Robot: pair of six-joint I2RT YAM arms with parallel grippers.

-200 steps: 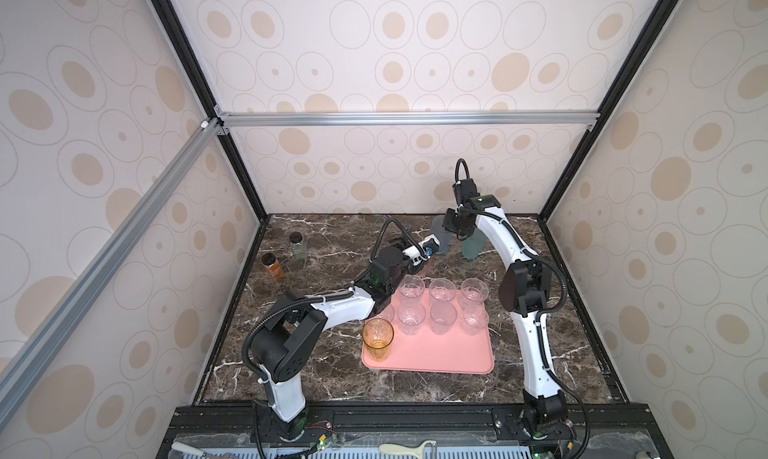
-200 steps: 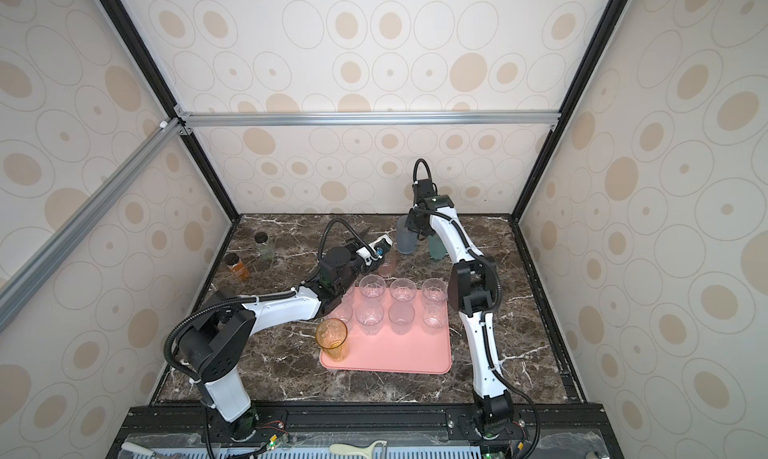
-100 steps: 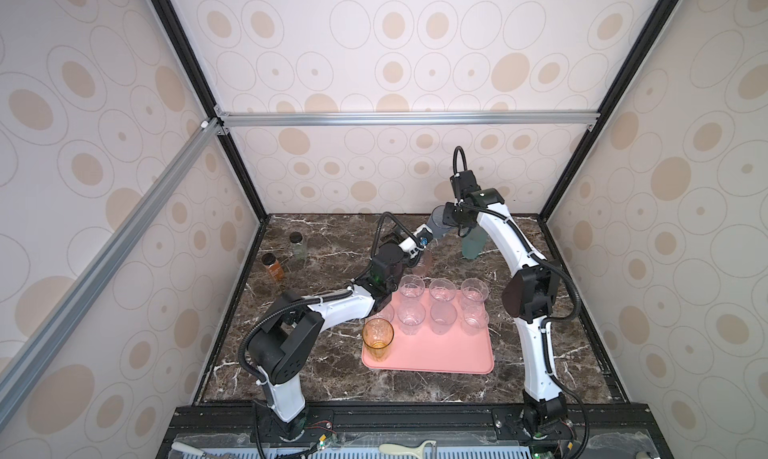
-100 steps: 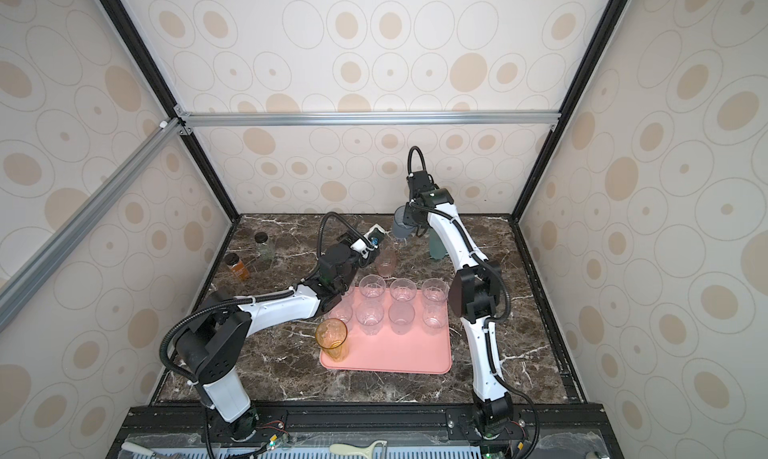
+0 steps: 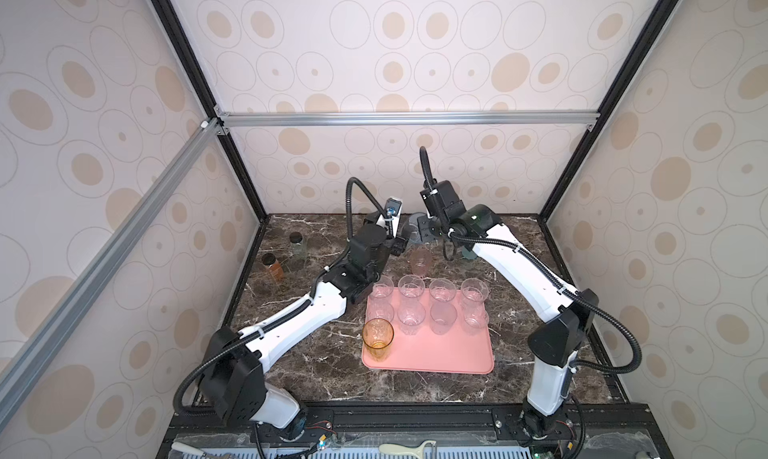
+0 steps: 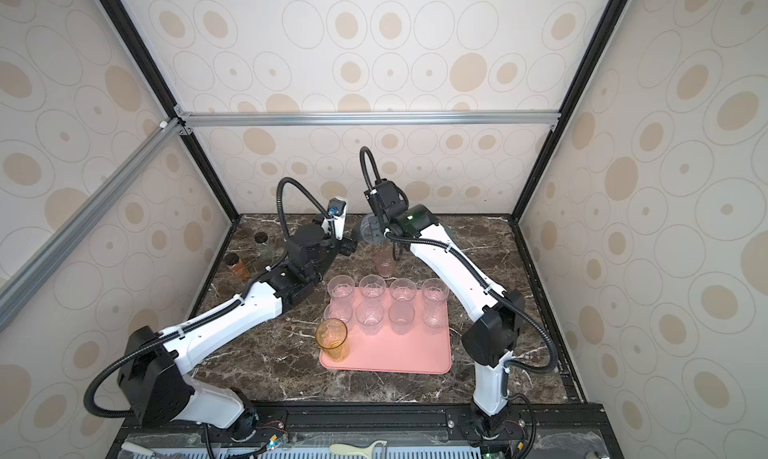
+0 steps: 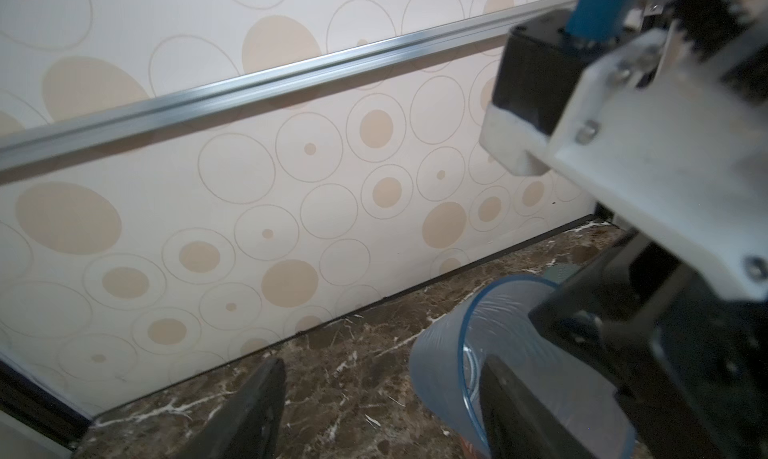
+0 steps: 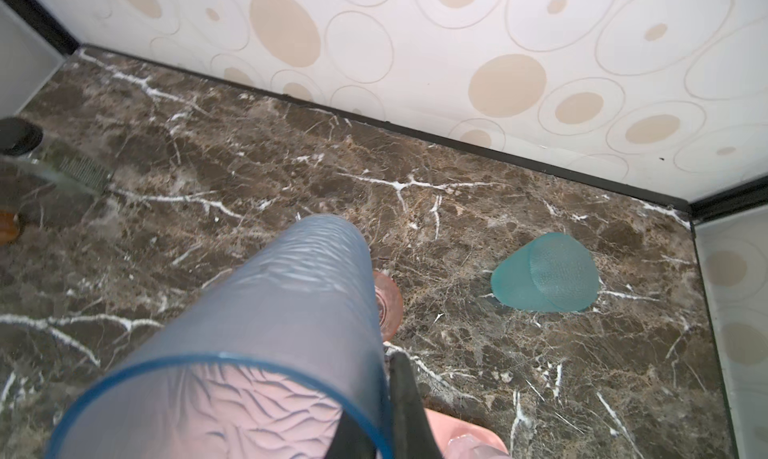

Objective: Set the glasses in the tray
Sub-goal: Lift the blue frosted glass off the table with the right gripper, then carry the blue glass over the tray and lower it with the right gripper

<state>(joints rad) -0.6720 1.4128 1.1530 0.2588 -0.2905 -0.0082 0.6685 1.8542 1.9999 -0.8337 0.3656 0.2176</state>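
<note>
My right gripper (image 5: 424, 229) is shut on the rim of a blue glass (image 5: 409, 228), held tilted above the back of the table; one finger (image 8: 407, 398) lies outside the wall and the other inside. My left gripper (image 7: 382, 398) stands open right beside it, with a finger (image 7: 511, 403) at the blue glass's (image 7: 444, 353) mouth. A pink glass (image 5: 420, 261) stands just behind the salmon tray (image 5: 432, 355). A teal glass (image 8: 544, 274) stands upright at the back right. On the tray stand several clear glasses (image 5: 444, 290) and an amber glass (image 5: 377, 338).
Two black-capped bottles (image 5: 298, 245) (image 5: 273, 266) stand at the back left, near the left wall. The back wall is close behind both grippers. The tray's front right part is bare.
The right gripper has closed on the blue glass and carried it left towards the left gripper. The left gripper has shifted slightly left and stayed open.
</note>
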